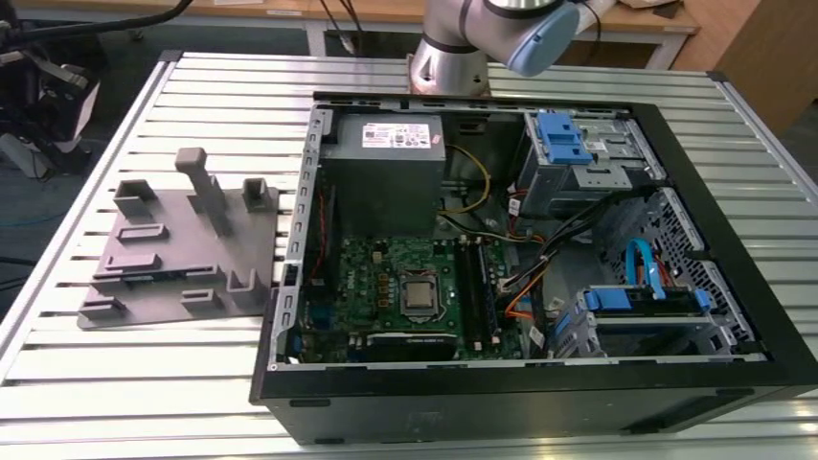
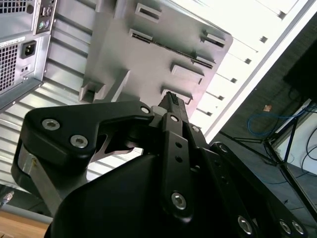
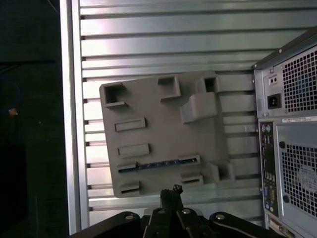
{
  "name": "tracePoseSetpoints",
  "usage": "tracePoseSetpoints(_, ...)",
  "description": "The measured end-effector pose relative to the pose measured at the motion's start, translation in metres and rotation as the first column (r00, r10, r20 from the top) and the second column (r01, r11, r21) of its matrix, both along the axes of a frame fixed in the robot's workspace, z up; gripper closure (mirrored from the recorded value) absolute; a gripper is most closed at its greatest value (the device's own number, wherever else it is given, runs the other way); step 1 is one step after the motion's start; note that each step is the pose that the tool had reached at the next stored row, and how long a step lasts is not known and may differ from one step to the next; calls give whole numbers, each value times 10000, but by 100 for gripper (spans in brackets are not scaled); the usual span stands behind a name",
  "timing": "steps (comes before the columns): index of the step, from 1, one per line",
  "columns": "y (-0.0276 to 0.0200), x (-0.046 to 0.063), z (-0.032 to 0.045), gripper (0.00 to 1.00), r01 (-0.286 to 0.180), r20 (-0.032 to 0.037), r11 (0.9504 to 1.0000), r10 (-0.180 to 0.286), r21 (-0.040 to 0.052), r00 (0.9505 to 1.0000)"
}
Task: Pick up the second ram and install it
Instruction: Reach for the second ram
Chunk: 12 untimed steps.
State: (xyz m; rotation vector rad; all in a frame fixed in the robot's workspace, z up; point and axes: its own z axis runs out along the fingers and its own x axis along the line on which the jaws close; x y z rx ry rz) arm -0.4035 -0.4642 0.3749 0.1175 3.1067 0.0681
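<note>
The second ram (image 3: 158,165) is a thin blue-green strip standing on edge in a long slot of the grey moulded plate (image 3: 148,129). In the second wrist view the ram (image 2: 173,48) runs as a dark line across the plate (image 2: 148,64). My gripper (image 3: 171,190) hangs high above the plate, roughly over the ram. Its black fingertips are pressed together with nothing between them, which the second wrist view of the gripper (image 2: 173,100) also shows. The plate (image 1: 179,254) lies at the exterior view's left.
An open computer case (image 1: 537,240) lies on the slatted metal table (image 1: 230,86), with a green motherboard (image 1: 397,287), cables and blue drive brackets inside. Its rear panel (image 3: 292,129) stands close beside the plate. The arm's base (image 1: 447,67) is behind the case.
</note>
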Motion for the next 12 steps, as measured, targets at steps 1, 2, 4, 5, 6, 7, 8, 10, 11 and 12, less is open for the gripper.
tracePoseSetpoints(1, -8, -1, -16, 93, 0, -1, 10000, 0, 0, 10000)
tracePoseSetpoints(2, -15, -2, -31, 93, 0, -3, 10000, 0, -1, 10000)
tracePoseSetpoints(4, -26, -4, -63, 93, 0, -4, 10000, 0, -1, 10000)
tracePoseSetpoints(5, -33, -4, -79, 93, 0, -7, 10000, 0, -1, 10000)
tracePoseSetpoints(6, -39, -5, -95, 93, 0, -9, 10000, 0, -1, 10000)
tracePoseSetpoints(7, -45, -5, -110, 93, 0, -10, 10000, 0, -1, 10000)
tracePoseSetpoints(8, -51, -6, -125, 93, 0, -12, 10000, 0, -1, 10000)
tracePoseSetpoints(10, -62, -6, -156, 93, 1, -16, 10000, -1, -2, 10000)
tracePoseSetpoints(11, -68, -6, -173, 93, 0, -18, 10000, 0, -1, 10000)
tracePoseSetpoints(12, -73, -6, -192, 93, 0, -21, 10000, -1, -1, 10000)
